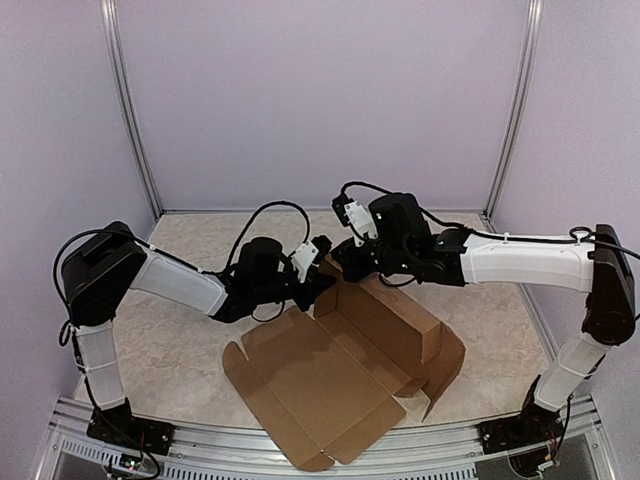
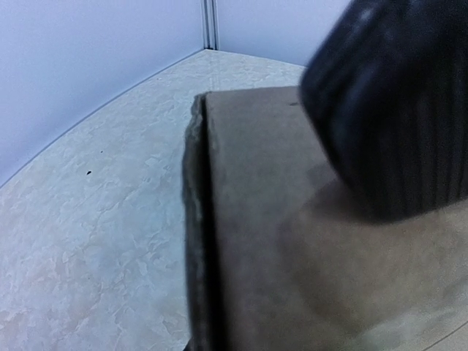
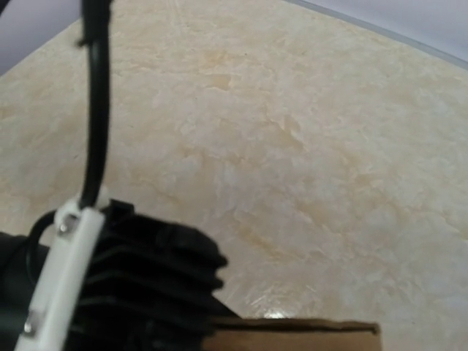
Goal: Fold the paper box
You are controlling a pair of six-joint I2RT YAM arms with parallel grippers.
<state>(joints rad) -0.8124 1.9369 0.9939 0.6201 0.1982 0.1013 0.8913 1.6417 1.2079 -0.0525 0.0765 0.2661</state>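
The left gripper sits at the box's far corner, and I cannot tell whether it grips. The right gripper is clenched just beside it. The cardboard box lies half-folded on the table.

So the paper box sits front-middle on the table, with the left gripper at its far corner on the left and the right gripper just beside it on the right, both behind the box.

The paper box is not cut off below.
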